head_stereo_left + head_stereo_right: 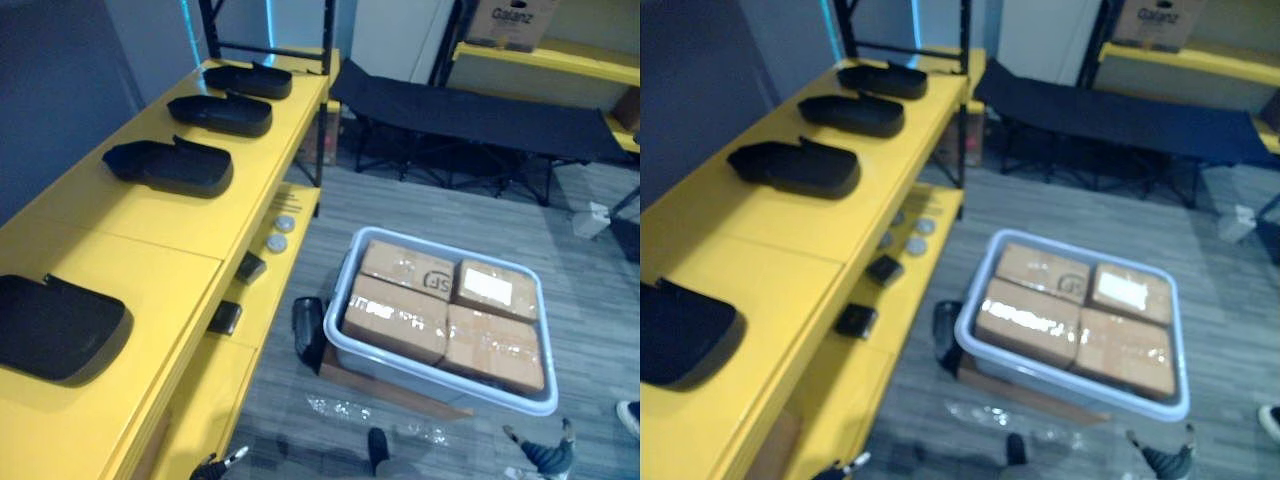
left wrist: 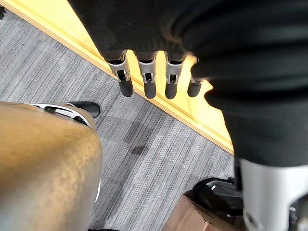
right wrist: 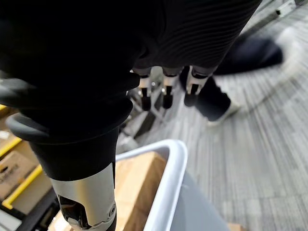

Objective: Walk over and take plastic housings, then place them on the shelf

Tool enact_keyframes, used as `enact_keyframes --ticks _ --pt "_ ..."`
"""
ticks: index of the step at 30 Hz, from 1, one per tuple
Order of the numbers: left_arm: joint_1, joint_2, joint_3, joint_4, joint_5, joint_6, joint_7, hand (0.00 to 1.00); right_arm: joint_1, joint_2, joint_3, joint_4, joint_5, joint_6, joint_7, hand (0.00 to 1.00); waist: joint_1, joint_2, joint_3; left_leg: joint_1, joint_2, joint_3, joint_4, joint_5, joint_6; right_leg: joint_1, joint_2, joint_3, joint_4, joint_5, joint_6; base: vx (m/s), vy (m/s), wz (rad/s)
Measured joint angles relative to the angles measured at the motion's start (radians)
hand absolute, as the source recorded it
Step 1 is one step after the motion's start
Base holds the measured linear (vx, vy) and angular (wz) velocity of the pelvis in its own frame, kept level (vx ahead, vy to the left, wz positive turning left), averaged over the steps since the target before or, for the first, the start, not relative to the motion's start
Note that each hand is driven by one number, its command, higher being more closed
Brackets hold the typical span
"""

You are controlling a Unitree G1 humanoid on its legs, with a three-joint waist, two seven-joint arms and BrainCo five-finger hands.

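Four black plastic housings (image 1: 170, 165) line long yellow shelf (image 1: 150, 225), left. White plastic tub (image 1: 430, 378) on grey floor (image 1: 420, 215) holds brown cardboard boxes (image 1: 395, 318). Left hand (image 2: 150, 79), right hand (image 3: 167, 94) slack, empty.

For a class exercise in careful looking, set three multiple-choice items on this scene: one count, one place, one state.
1. How many black plastic housings lie on top of the yellow shelf? A two. B four. C six.
2. Where are the cardboard boxes? A on the shelf. B in the pale plastic tub. C stacked on a chair.
3. The left hand is: A open and empty. B shut on a housing. C shut on a box.
Answers: 1 B, four lie in a row. 2 B, the tub's rim surrounds them. 3 A, its fingers hang straight.
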Motion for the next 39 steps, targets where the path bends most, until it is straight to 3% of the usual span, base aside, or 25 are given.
enact_keyframes --ticks 9,12,15,20,25,28,33,39 --pt "0.005 -0.001 0.012 0.001 0.0 0.001 0.006 0.0 -0.017 0.0 0.042 0.0 0.007 0.0 -0.022 0.0 0.016 -0.001 0.0 -0.002 -0.011 -0.052 -0.006 0.001 0.002 0.014 -0.01 -0.028 -0.002 0.0 0.0 0.0 0.0 0.08" --pt "0.024 -0.005 0.066 0.001 0.003 0.001 0.011 0.0 -0.057 -0.002 0.089 -0.001 0.008 0.0 -0.054 0.0 0.052 -0.002 0.0 -0.003 -0.017 -0.061 -0.005 0.003 0.006 0.018 -0.018 -0.039 -0.01 0.0 0.0 -0.02 0.001 0.1" --pt "0.057 -0.001 0.126 0.001 0.013 0.001 0.022 0.0 -0.109 -0.007 0.115 -0.001 0.008 -0.001 -0.097 0.0 0.059 -0.002 0.002 -0.007 -0.022 -0.108 -0.002 0.006 0.01 0.03 -0.029 -0.082 -0.011 -0.009 0.008 -0.04 -0.005 0.29" --pt "0.099 -0.003 0.129 0.001 0.073 0.001 0.045 0.0 -0.155 -0.025 0.15 -0.003 -0.001 0.003 -0.188 0.0 0.072 0.005 0.002 -0.012 -0.016 -0.108 0.001 0.007 0.009 0.029 -0.037 -0.142 -0.011 -0.023 0.006 0.0 -0.002 0.02" --pt "0.033 -0.002 0.094 -0.009 0.087 -0.024 0.067 0.0 -0.094 -0.053 0.124 -0.089 0.0 0.05 -0.255 0.0 0.036 0.005 0.001 -0.015 -0.004 -0.1 0.002 0.008 0.007 0.011 -0.022 -0.127 -0.011 -0.01 0.011 0.06 -0.014 -0.13" --pt "-0.024 -0.001 0.081 -0.037 0.086 -0.05 0.08 0.0 -0.08 -0.082 0.061 -0.112 0.0 0.052 -0.266 0.0 0.003 -0.003 0.004 -0.01 0.0 -0.076 0.001 0.008 0.007 0.001 -0.012 -0.107 -0.011 -0.001 0.009 0.04 -0.005 -0.25" --pt "-0.083 0.007 0.051 -0.046 0.08 -0.079 0.084 0.0 -0.062 -0.099 0.039 -0.112 0.012 0.053 -0.264 0.0 -0.02 -0.023 0.007 0.006 -0.003 -0.048 0.001 0.008 0.007 -0.009 -0.003 -0.075 -0.011 0.005 0.007 0.02 -0.005 -0.27" --pt "-0.08 0.008 0.042 -0.037 0.079 -0.036 0.087 0.0 -0.051 -0.09 0.019 -0.105 0.138 0.051 -0.158 0.0 -0.032 -0.032 0.007 0.02 -0.007 -0.024 0.001 0.008 0.007 -0.024 0.001 -0.045 -0.011 0.011 0.006 0.0 0.003 -0.15"
